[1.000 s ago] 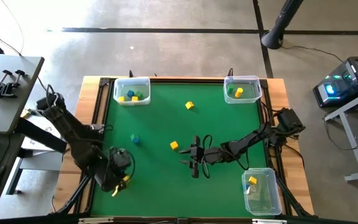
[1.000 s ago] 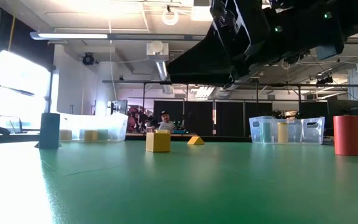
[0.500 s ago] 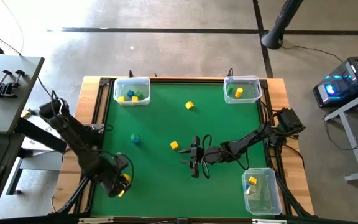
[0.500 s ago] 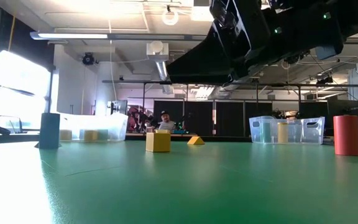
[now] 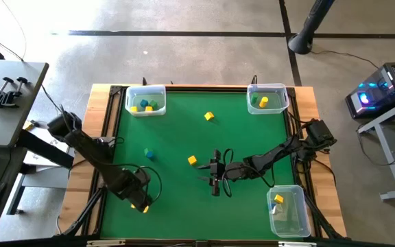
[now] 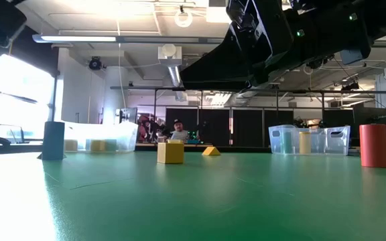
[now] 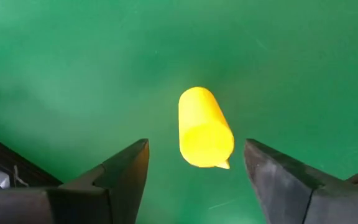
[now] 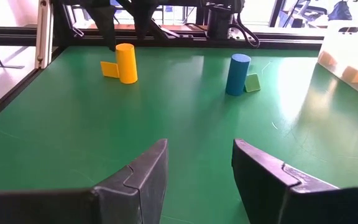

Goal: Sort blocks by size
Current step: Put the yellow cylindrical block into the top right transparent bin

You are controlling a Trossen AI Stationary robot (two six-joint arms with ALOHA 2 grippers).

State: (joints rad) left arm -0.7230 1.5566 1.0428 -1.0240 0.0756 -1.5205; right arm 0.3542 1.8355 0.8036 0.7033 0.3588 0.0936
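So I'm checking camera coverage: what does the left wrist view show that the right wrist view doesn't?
Only the left wrist view shows the left gripper up close, open, its fingers either side of a yellow cylinder but clear of it. Only the right wrist view shows the open right gripper with nothing between its fingers, a blue cylinder with a small green block beside it, and a flat yellow block. Both show the green mat; the right view's upright yellow cylinder is probably the same one.

No text or label can be read anywhere (bins included).
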